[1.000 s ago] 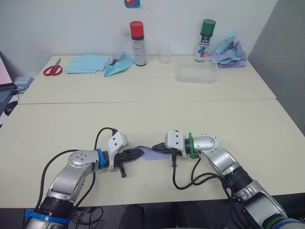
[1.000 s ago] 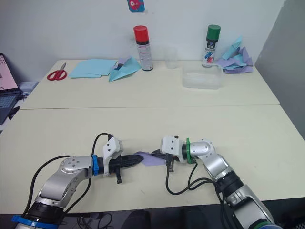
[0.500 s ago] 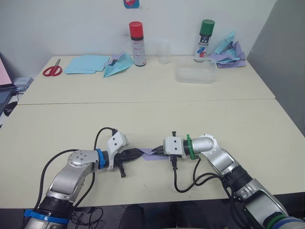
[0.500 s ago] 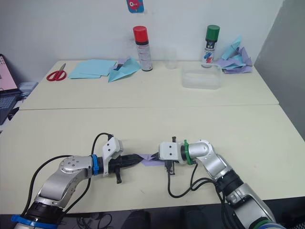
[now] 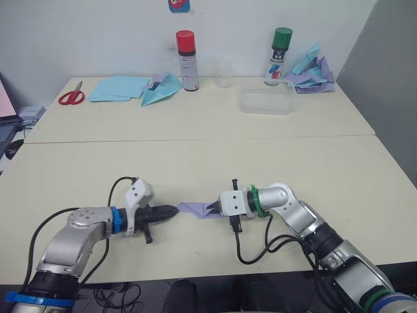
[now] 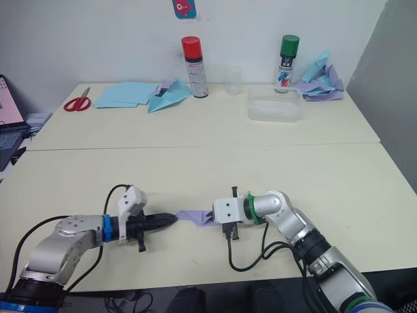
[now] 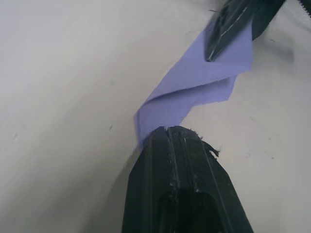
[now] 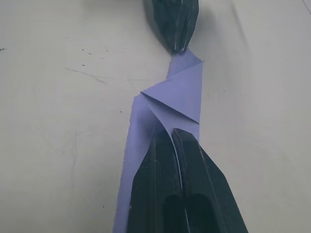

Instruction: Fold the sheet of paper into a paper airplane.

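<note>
Paper (image 5: 195,209), folded narrow, lies on the worktop (image 5: 195,163) between my grippers, right (image 5: 212,207) clenched on one end, left (image 5: 174,210) closed at the other tip: I should press flat without tugging.

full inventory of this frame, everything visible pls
folded paper: 1, lavender, near table, between the two hands
table: 2, cream, pushed together
scissors: 1, red handles, far table left
paper sheets: stack, pale blue, beside scissors
paper plane: 1, pale blue, by red-capped can
spray cans: 2, red cap, green cap, far table
cup: 1, clear, between cans
plastic box: 1, clear, below green-capped can
plane heap: blue and purple, far right
left hand: shut at paper's tip
right hand: shut on paper
</note>
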### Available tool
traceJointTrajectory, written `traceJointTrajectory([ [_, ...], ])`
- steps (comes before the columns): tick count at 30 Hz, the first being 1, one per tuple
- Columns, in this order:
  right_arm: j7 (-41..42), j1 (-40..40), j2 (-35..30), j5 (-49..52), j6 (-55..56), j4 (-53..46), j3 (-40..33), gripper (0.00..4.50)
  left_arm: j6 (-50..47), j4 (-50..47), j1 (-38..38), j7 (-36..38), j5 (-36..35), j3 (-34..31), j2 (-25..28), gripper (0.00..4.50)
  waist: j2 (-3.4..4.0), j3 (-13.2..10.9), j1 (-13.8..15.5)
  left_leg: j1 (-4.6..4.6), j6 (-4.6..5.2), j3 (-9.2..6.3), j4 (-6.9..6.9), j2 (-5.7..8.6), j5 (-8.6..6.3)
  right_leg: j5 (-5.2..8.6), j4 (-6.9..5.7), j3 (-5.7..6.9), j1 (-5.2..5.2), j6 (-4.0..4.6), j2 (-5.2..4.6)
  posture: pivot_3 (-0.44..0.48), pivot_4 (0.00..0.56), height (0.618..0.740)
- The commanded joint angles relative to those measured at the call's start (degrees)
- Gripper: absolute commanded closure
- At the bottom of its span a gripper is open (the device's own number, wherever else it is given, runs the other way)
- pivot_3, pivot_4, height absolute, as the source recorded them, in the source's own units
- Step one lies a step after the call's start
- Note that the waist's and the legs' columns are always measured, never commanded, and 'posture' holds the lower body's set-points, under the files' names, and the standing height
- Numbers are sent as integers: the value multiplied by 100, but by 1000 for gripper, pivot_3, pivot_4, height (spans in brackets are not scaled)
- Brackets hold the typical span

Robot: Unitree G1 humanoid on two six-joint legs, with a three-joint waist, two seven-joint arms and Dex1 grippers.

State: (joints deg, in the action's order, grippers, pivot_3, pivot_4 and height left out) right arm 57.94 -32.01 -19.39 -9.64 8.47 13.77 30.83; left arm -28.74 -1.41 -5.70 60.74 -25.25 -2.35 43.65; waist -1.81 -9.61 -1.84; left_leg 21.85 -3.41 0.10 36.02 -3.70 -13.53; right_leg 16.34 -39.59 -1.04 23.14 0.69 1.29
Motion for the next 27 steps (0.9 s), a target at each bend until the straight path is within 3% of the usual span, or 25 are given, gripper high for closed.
traceJointTrajectory([
  [1,121,133,-152,-182,-124,120,134,4450,-414,-141,-177,14,-328,-337,119,4500,-1,-1,0,1,0,-1,0,1,0,0,0,1,0,0,0,0,150,740],
  [9,132,150,-158,-192,-103,89,136,4450,-438,-561,-422,-229,-355,-181,-317,4500,-4,-2,9,8,0,2,1,4,0,0,7,-3,0,-1,-2,0,150,740],
  [16,130,152,-156,-195,-78,91,141,4450,-193,-474,-572,-301,2,379,-661,4500,-4,-2,10,8,0,4,0,5,0,-1,8,-6,1,-1,-2,0,150,740],
  [26,312,184,-239,-106,-80,-56,144,4450,291,160,-591,-353,783,1024,-667,4500,-2,1,18,6,0,3,1,8,0,-1,6,-3,-2,-1,-1,0,150,740],
  [27,431,189,-291,-69,-124,-134,163,4293,337,229,-595,-349,843,1076,-665,4500,-2,3,21,5,0,3,2,10,0,-1,6,-3,-4,-1,-1,0,150,740],
])
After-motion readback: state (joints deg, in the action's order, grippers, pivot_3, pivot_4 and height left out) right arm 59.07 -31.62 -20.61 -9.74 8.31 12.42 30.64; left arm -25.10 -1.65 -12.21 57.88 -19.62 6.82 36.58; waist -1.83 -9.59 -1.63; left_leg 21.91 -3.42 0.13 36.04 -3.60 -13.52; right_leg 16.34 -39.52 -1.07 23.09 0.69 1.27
